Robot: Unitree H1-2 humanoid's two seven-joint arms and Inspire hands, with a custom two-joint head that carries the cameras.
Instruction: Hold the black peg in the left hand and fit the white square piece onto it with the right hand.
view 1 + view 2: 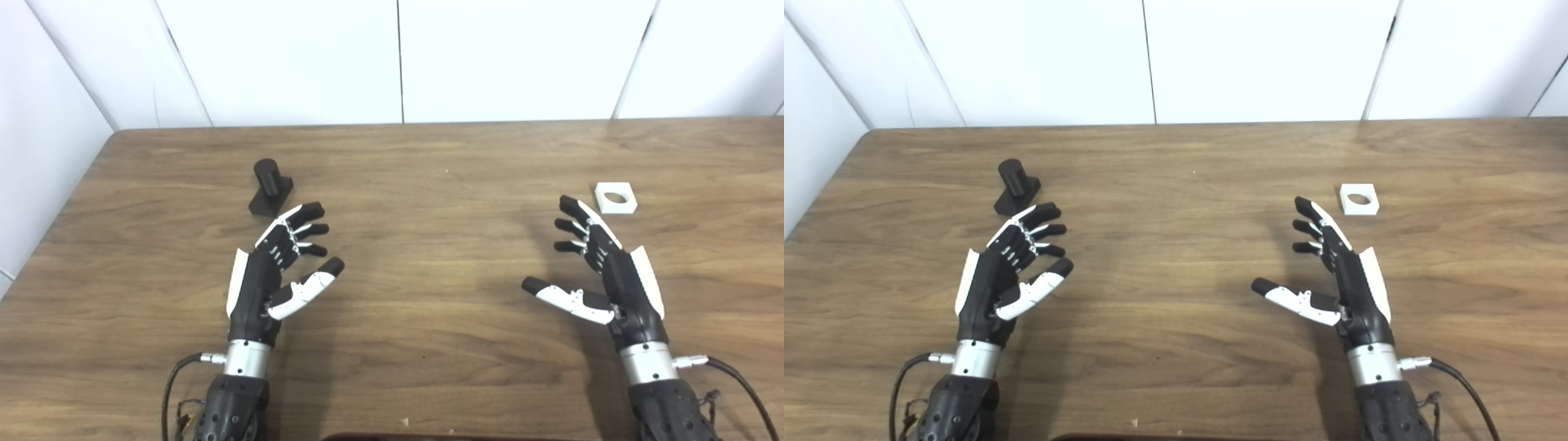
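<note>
The black peg (pixel 269 185), a short cylinder upright on a flat black base, stands on the wooden table (pixel 416 184) at the left. My left hand (pixel 275 263) is open just in front of it, fingertips close to the base and apart from it. A white square piece (pixel 615 198) with a round hole lies flat on the right. Open as well, my right hand (pixel 597 263) rests just in front and left of that piece, with nothing held.
White wall panels (pixel 398 61) rise behind the table's far edge and along its left side. A dark object (pixel 429 437) shows at the bottom edge. Cables (pixel 741 386) run from both wrists.
</note>
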